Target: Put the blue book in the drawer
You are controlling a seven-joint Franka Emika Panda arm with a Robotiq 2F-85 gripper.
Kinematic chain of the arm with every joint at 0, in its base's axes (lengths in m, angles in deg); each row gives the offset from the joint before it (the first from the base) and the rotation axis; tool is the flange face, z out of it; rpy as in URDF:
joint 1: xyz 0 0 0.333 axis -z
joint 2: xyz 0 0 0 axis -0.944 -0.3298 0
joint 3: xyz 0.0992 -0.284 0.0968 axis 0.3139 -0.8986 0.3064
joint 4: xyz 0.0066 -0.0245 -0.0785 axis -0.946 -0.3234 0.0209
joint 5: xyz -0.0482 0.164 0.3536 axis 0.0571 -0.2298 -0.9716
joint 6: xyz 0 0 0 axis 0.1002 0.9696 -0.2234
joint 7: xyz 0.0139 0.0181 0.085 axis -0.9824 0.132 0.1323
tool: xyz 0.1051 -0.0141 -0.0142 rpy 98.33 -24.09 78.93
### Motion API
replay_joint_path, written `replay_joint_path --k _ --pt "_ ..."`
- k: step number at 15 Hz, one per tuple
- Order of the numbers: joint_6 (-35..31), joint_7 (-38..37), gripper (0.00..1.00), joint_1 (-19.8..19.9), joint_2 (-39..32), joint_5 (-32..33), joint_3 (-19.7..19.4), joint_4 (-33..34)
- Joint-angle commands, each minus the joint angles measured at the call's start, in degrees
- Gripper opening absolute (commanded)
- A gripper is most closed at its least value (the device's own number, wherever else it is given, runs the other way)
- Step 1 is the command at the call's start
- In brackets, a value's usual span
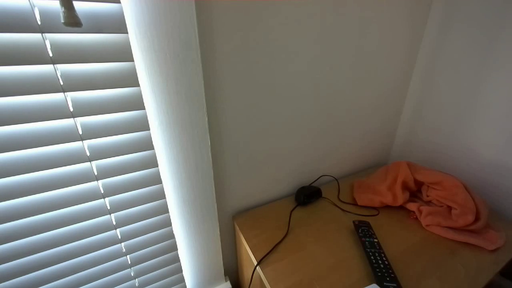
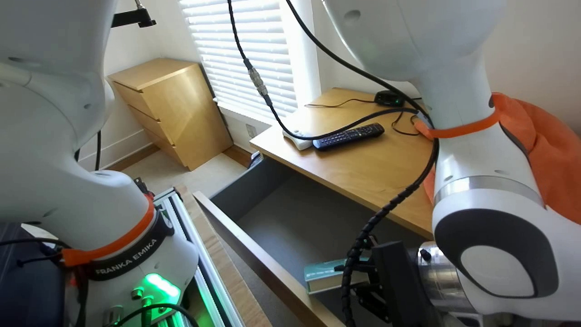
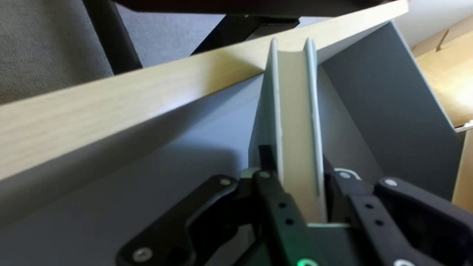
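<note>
The blue book (image 2: pixel 326 272) shows its teal cover and pale page edges within the outline of the pulled-out drawer (image 2: pixel 268 254), close to the front panel. My gripper (image 3: pixel 297 166) is shut on it, one finger against each cover. In the wrist view the blue book (image 3: pixel 295 118) stands edge-on, its far end overlapping the wooden rim of the drawer (image 3: pixel 147 99). Whether the book touches the drawer floor or the front panel, I cannot tell. Part of the cover is hidden behind a black cable and the fingers in an exterior view.
On the dresser top (image 2: pixel 376 168) lie a black remote (image 2: pixel 349 136), a white object (image 2: pixel 297 140), a small black device (image 2: pixel 389 98) with cords and an orange cloth (image 2: pixel 544 150). A thick black cable (image 2: pixel 390 209) hangs along the arm. The robot's base (image 2: pixel 131 254) faces the drawer front.
</note>
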Motion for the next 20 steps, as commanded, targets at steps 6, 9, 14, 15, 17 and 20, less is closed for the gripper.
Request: replay_joint_path --k 6,9,14,15,17,20 --pt "-9.66 0.93 0.07 2.26 3.13 -1.37 3.48 -4.43" --pt "-10.63 0.59 0.07 2.8 3.09 -2.11 4.18 -4.42" --pt "-13.25 0.16 0.56 3.31 2.5 -2.74 4.62 -4.18" --pt "-14.2 0.15 0.65 3.5 2.41 -2.89 4.78 -4.23" --pt "-15.92 0.05 0.79 3.81 2.32 -3.06 5.1 -4.41" --pt "-17.55 0.13 0.99 4.52 2.24 -3.39 5.81 -4.79"
